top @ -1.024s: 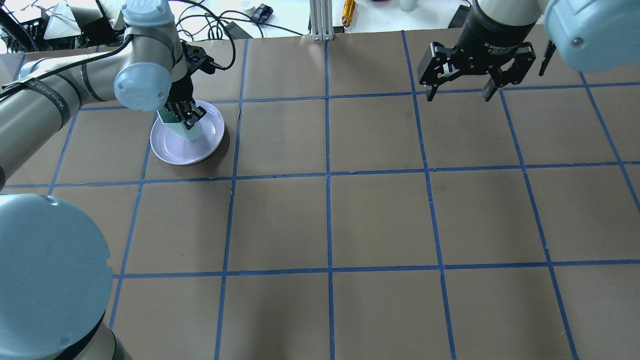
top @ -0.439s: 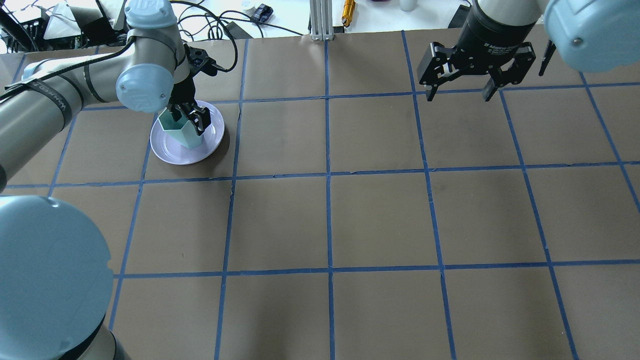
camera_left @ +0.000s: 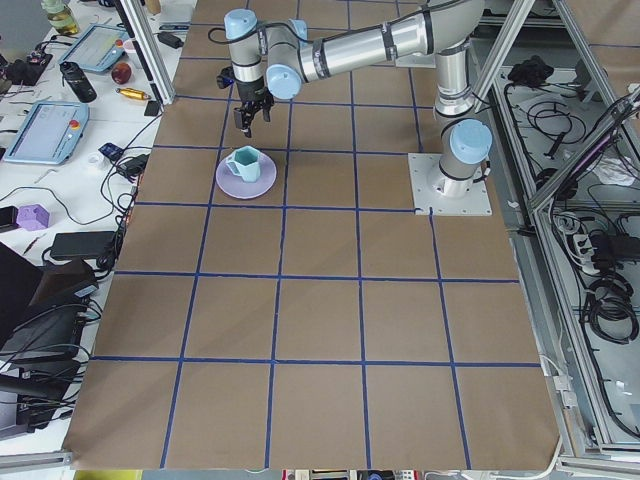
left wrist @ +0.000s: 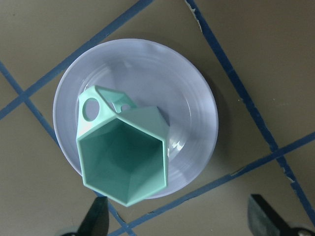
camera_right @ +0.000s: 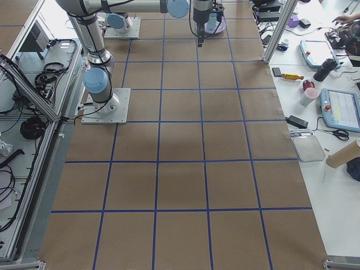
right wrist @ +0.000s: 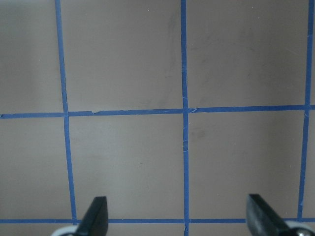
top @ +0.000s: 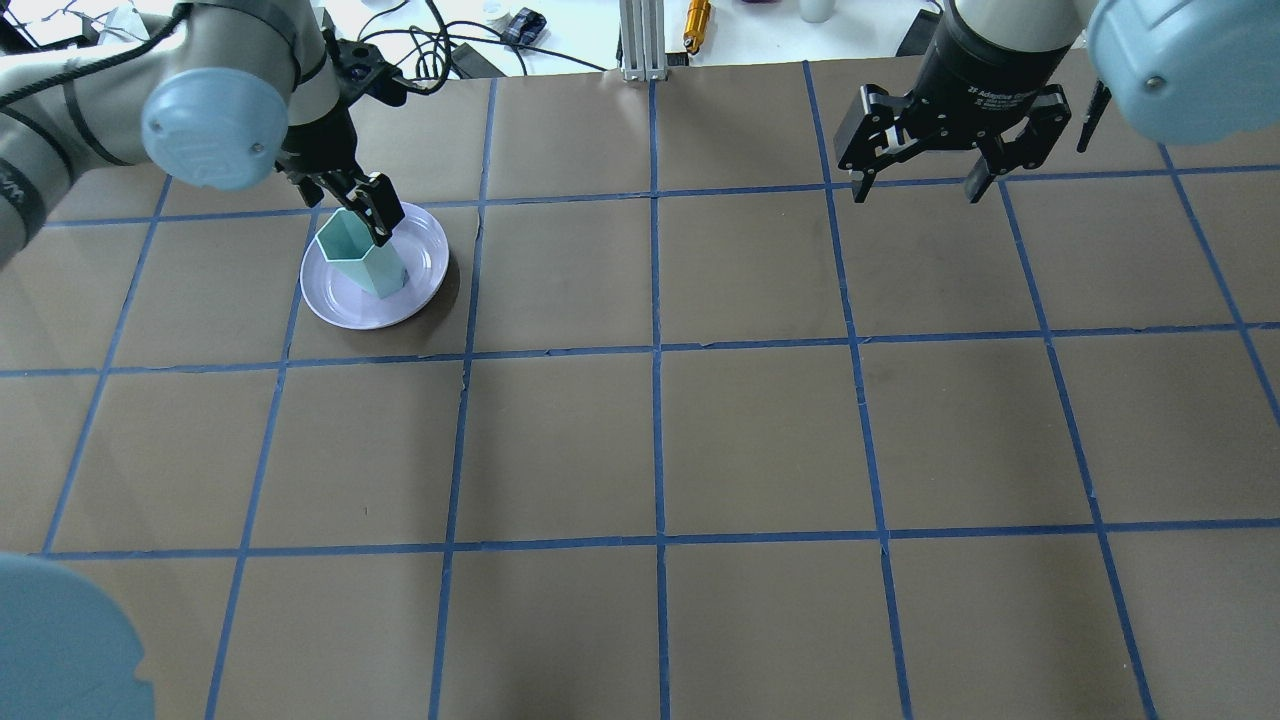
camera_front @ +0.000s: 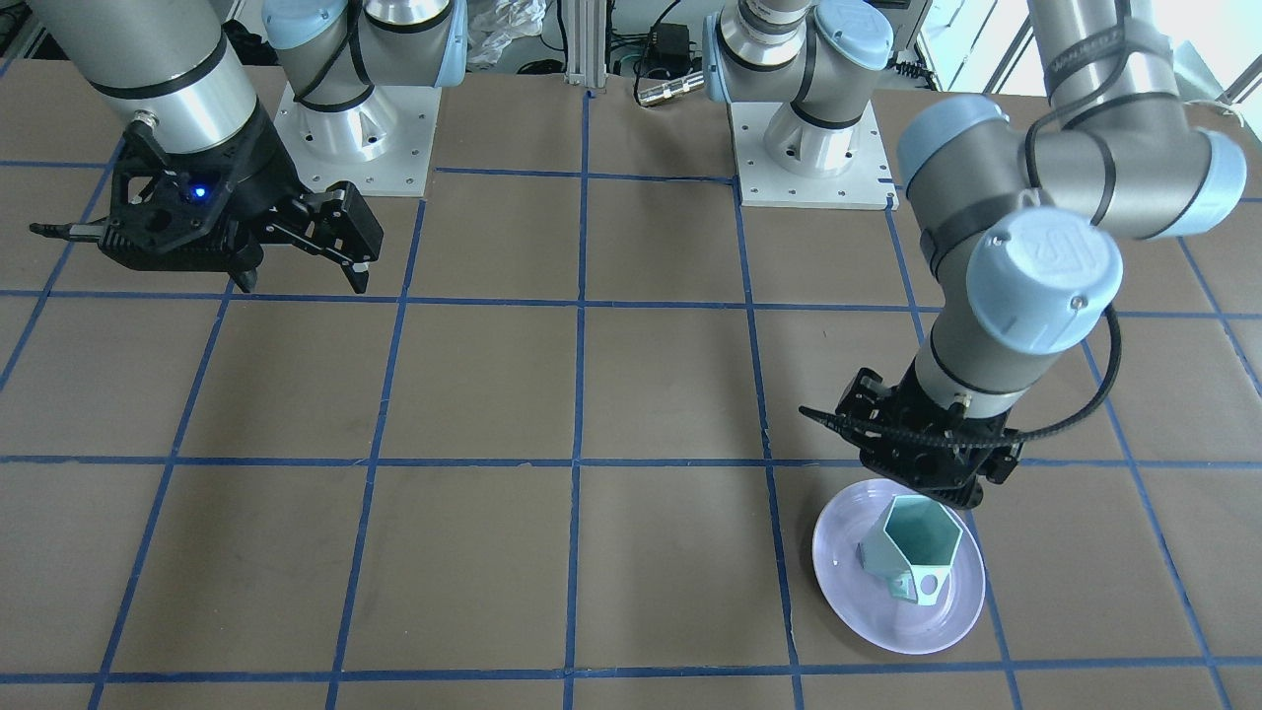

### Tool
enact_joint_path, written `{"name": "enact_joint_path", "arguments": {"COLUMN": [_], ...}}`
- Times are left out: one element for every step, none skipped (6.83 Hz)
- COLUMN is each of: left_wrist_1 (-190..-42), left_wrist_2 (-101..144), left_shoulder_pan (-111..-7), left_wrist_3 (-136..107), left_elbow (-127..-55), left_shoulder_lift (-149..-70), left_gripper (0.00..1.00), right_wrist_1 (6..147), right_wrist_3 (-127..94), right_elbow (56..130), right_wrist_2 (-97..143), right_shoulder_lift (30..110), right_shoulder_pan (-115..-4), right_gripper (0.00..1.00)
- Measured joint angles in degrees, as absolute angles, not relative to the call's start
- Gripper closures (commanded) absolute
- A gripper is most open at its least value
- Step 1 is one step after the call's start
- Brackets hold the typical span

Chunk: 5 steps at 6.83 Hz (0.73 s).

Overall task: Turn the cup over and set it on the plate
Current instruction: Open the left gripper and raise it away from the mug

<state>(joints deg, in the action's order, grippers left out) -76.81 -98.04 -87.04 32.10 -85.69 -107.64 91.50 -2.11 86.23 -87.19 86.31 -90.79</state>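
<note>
1. Mint-green cup (left wrist: 123, 157) sits upright, mouth up, on the lavender plate (left wrist: 197, 103).
2. Left gripper (left wrist: 179, 223) hangs just above it, jaws spread, holding nothing.
3. Right gripper (top: 917, 185) is spread wide too, well apart over the desk (top: 760, 430).

count | cup (top: 355, 250): 1 | plate (top: 345, 302): 1 | hands: 2 – left hand (top: 360, 205), right hand (top: 917, 187)

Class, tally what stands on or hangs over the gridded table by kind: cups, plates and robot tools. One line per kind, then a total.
Mint-green cup: 1
Lavender plate: 1
Robot tools: 2, the left tool and the right tool, both open
Total: 4
</note>
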Motion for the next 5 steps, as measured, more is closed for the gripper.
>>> {"name": "enact_joint_path", "arguments": {"left_wrist_1": [-79.34, -82.54, -86.02, -90.03, -94.04], "left_wrist_2": [-97.34, -96.31, -94.79, -93.68, -93.08], "left_shoulder_pan": [-87.74, -88.46, -88.78, -88.89, -88.92], "left_wrist_3": [27.6, 21.77, 15.18, 9.43, 5.34], "left_elbow": [-85.48, -85.18, -84.72, -84.05, -83.43], "left_shoulder_lift": [-104.33, -101.21, -98.12, -95.15, -92.73], "left_gripper": [0.0, 0.0, 0.0, 0.0, 0.0], "right_wrist_1": [91.49, 91.49, 91.49, 91.49, 91.5], "right_wrist_3": [-2.11, -2.11, -2.11, -2.11, -2.11], "right_elbow": [86.22, 86.22, 86.22, 86.22, 86.22], "right_wrist_2": [-87.19, -87.19, -87.19, -87.19, -87.19], "right_shoulder_lift": [86.31, 86.31, 86.31, 86.31, 86.31], "right_shoulder_pan": [-90.79, -90.79, -90.79, -90.79, -90.79], "right_gripper": [0.0, 0.0, 0.0, 0.0, 0.0]}}
